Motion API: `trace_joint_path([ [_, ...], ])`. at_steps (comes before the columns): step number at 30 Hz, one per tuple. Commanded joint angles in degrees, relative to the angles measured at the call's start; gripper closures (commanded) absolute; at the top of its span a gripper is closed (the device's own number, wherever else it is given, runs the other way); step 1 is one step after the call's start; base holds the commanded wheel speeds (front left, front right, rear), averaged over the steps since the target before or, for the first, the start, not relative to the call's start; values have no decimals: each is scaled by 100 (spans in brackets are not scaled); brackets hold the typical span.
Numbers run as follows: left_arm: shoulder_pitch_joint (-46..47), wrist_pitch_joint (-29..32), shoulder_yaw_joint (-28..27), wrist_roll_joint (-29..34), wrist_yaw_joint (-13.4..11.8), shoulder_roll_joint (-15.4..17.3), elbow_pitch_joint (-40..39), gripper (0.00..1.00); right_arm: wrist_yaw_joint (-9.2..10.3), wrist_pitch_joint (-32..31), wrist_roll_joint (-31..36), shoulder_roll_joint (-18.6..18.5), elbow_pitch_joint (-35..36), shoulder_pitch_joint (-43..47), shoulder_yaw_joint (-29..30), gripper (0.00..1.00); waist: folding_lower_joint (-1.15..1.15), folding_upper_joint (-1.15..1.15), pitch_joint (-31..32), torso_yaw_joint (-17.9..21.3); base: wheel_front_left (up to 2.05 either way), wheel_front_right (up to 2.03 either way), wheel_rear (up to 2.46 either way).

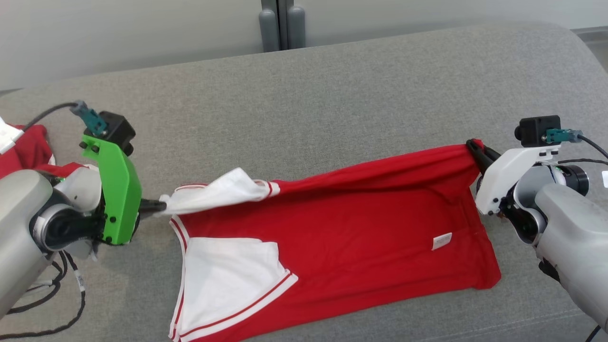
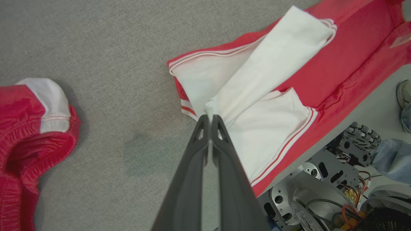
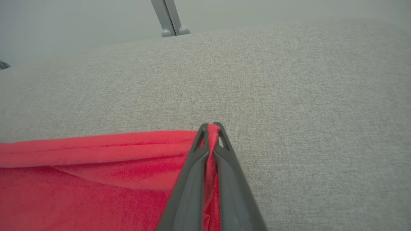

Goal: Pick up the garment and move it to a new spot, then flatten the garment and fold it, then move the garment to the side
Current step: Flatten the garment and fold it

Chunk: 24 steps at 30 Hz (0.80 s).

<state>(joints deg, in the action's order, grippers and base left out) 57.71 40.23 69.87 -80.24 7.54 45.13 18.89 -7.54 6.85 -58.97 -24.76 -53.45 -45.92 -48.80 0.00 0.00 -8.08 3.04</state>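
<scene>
A red garment (image 1: 361,228) with white panels and red-striped trim lies stretched across the grey cushion, its near edge lying just short of the front. My left gripper (image 1: 161,205) is shut on a white panel of the garment (image 2: 266,61), pulled taut toward the left; its closed fingers (image 2: 221,150) pinch the fabric tip. My right gripper (image 1: 475,146) is shut on the garment's red far-right corner (image 3: 128,179), lifting that edge slightly. Red cloth shows between the right fingers (image 3: 196,160).
A second red and white garment (image 1: 26,152) lies bunched at the far left of the cushion (image 1: 308,95), also in the left wrist view (image 2: 29,134). A grey post (image 1: 280,23) stands behind. Robot base parts (image 2: 327,179) and a person's foot (image 2: 403,96) sit below the front edge.
</scene>
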Motion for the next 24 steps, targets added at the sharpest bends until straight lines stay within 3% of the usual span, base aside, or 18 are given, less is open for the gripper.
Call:
trace_joint_path([
  [1,-146,140,18,-140,-10,57,-97,100,10,-65,-58,-69,2,98,-73,100,0,0,157,-106,0,0,0],
  [11,-780,678,187,-500,-194,65,-736,100,10,-834,-370,-242,-33,272,-660,100,0,0,276,-102,0,0,0],
  [12,-840,709,197,-512,-209,77,-795,100,10,-928,-401,-260,-4,285,-727,95,0,0,283,-99,0,0,0],
  [13,-880,719,203,-524,-216,84,-835,100,10,-975,-426,-285,17,289,-771,82,0,0,287,-97,0,0,0],
  [14,-918,728,206,-528,-229,87,-860,100,10,-1014,-457,-308,36,296,-815,76,0,0,289,-95,0,0,0],
  [15,-961,728,215,-524,-250,85,-878,100,10,-1057,-478,-322,52,309,-872,61,0,0,292,-92,0,0,0],
  [16,-1001,729,222,-521,-257,74,-889,100,10,-1081,-502,-329,62,320,-909,55,0,0,298,-88,0,0,0],
  [17,-1055,726,230,-517,-269,56,-895,100,10,-1113,-527,-335,68,332,-957,25,0,0,305,-84,0,0,0],
  [19,-1154,708,241,-530,-273,8,-865,100,10,-1184,-581,-326,67,348,-1044,0,0,0,315,-75,0,0,0],
  [23,-1371,603,258,-554,-238,-93,-810,100,9,-1414,-724,-294,25,389,-1187,0,0,0,354,-53,0,0,0],
  [24,-1404,560,259,-554,-229,-106,-796,85,9,-1432,-753,-302,42,389,-1211,0,0,0,364,-54,0,0,0],
])
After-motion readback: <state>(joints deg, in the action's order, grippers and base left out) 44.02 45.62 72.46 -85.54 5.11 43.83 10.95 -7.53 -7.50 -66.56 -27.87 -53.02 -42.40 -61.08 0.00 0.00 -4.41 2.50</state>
